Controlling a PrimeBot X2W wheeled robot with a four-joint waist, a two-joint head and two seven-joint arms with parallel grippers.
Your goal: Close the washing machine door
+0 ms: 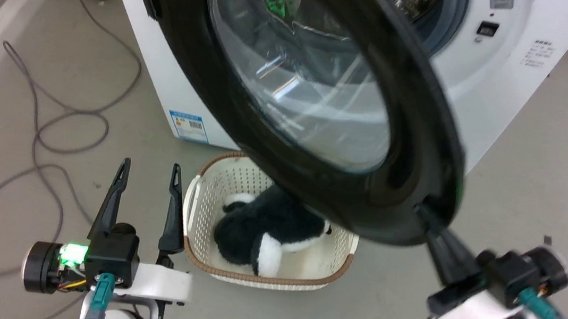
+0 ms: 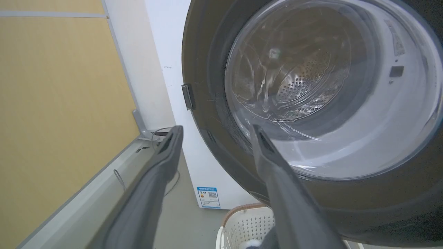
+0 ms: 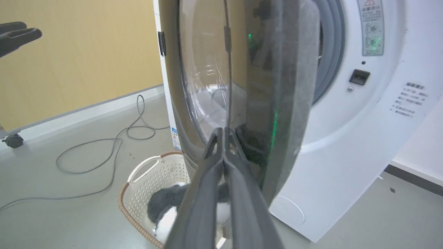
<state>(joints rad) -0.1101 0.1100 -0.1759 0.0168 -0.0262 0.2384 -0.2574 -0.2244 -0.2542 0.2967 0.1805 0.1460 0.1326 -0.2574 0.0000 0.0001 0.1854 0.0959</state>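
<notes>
The washing machine door [image 1: 425,143], black-rimmed with a bulging glass bowl, stands swung well out from the white washing machine [image 1: 511,89]. My right gripper [image 1: 425,213] is shut, and its joined fingertips rest against the door's lower outer rim. In the right wrist view the same gripper [image 3: 223,133] points at the dark door face [image 3: 283,86], with the machine's front [image 3: 363,138] behind. My left gripper [image 1: 150,168] stands open low on the left, holding nothing. In the left wrist view that gripper [image 2: 216,129] points up at the door [image 2: 204,69], apart from it.
A cream basket [image 1: 217,184] holding a black and white plush toy [image 1: 265,227] sits on the floor under the door. A grey cable [image 1: 53,117] loops across the floor on the left. A yellow wall panel [image 2: 52,103] runs along that side.
</notes>
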